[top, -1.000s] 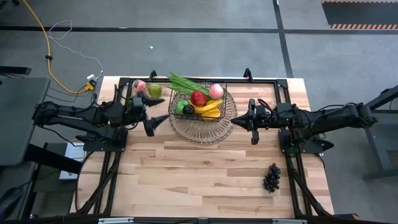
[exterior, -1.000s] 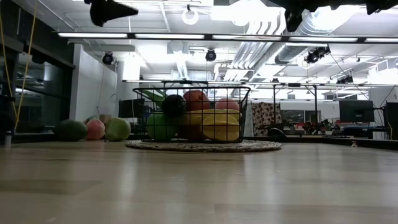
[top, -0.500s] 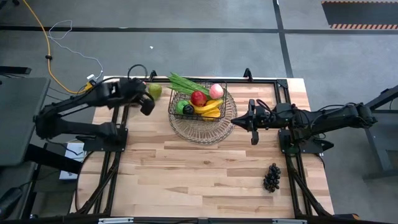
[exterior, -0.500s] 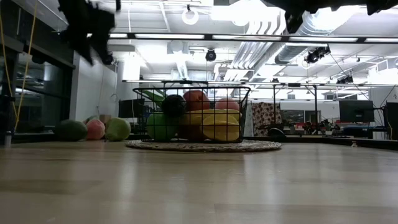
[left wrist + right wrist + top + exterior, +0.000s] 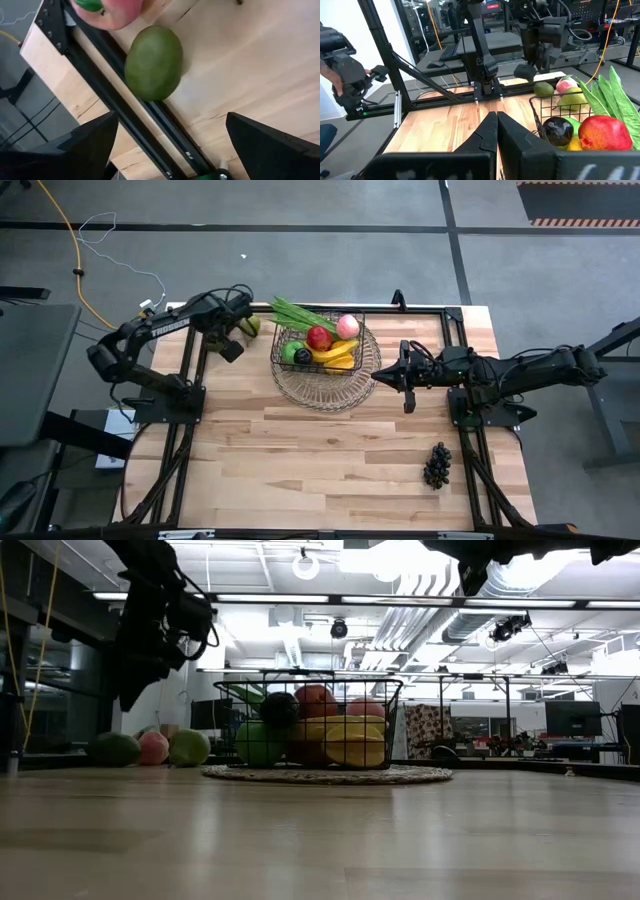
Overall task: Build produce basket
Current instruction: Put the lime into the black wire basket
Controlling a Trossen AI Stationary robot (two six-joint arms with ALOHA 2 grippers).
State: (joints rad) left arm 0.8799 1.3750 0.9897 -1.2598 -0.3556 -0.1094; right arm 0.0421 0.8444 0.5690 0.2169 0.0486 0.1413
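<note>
Basket, dark wire and already part filled, sits on a paler round wire tray at the far middle of the surface. Nearest of all, well on the near-right side of the basket, dark grapes lie alone. Just right of the basket the right hand waits with fingers pressed together, holding nothing. Inside the basket show a red apple, a pink peach, a banana and a leafy bunch. Left of the basket, at the far edge, the left hand hovers with fingers spread wide above a green mango and a peach. The step looks like fetching the mango: descend, straddle it, close. The black frame rail touching the mango may crowd one finger.
</note>
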